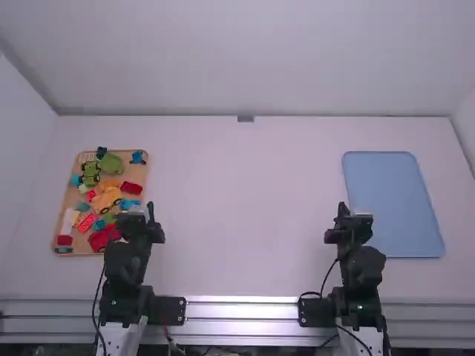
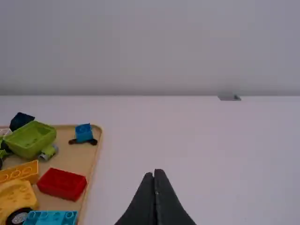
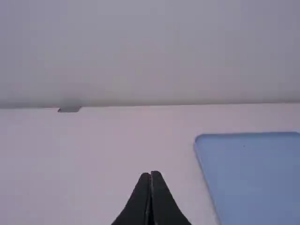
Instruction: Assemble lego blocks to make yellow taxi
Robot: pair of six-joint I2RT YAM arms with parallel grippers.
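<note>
High view was bright, light soft and even over the flat white table (image 1: pixel 245 200). Strong glare on the long silver metal rail (image 1: pixel 241 310) between the arm bases. Wrist views ran dimmer; the plain pale grey wall (image 2: pixel 154 42) darkened softly toward its foot. Flat blue rectangular tray (image 1: pixel 386 193) read near-uniform. Table's far edge looked straight. Couldn't tell the light source.

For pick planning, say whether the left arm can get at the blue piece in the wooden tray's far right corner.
Likely yes: nothing covers the blue piece, though the shut left hand must first open.
</note>
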